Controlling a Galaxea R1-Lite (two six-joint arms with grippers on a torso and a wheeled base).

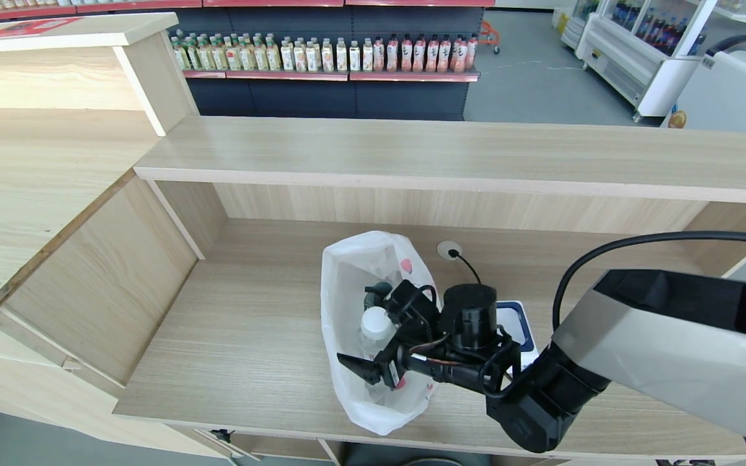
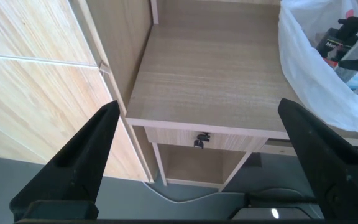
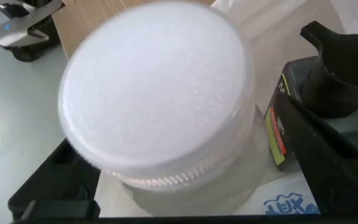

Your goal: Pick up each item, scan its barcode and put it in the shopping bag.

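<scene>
1. The right claw (image 3: 179, 124) is hanging over the shopping bag (image 1: 347, 278), its fingers spreading wide on either side of a white-lidded jar (image 1: 375, 323) and not clamping it.
2. The jar is standing upright inside the bag, just beside a dark pump bottle (image 3: 328, 81).
3. The bag is sitting on the wooden counter (image 1: 250, 336), its mouth gaping upward.
4. The left claw (image 2: 199, 106) is hovering near the counter's front corner, fingers wide apart and carrying nothing.
</scene>
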